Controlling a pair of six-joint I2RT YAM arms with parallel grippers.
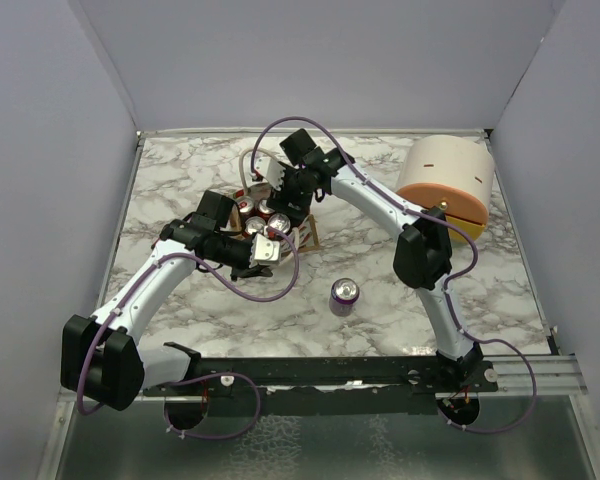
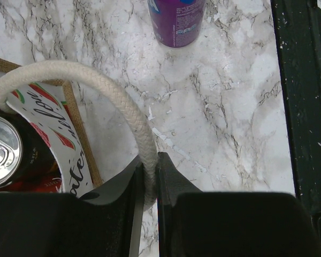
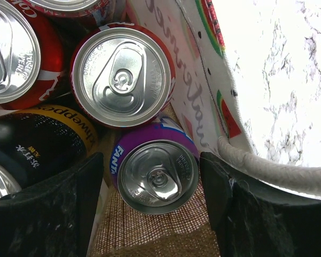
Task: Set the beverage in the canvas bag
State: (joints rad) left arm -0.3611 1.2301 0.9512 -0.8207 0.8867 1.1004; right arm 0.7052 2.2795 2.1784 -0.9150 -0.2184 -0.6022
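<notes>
The canvas bag (image 1: 302,236) stands mid-table, tan with a white watermelon-print panel (image 2: 49,140), and holds several cans. My left gripper (image 2: 148,163) is shut on its white rope handle (image 2: 117,96), beside the bag's near edge (image 1: 264,252). My right gripper (image 3: 150,160) hangs inside the bag mouth (image 1: 283,192). Its jaws stand open on either side of an upright purple Fanta can (image 3: 156,170), with a thin gap at each finger. That can rests on the bag's burlap floor (image 3: 150,233). Another purple beverage can (image 1: 344,296) stands upright on the table, also seen at the top of the left wrist view (image 2: 176,21).
Packed in the bag are red cans (image 3: 123,75) and a black-and-yellow can (image 3: 43,143). A peach-and-yellow domed container (image 1: 448,182) sits at the back right. The black base rail (image 2: 305,107) runs along the near table edge.
</notes>
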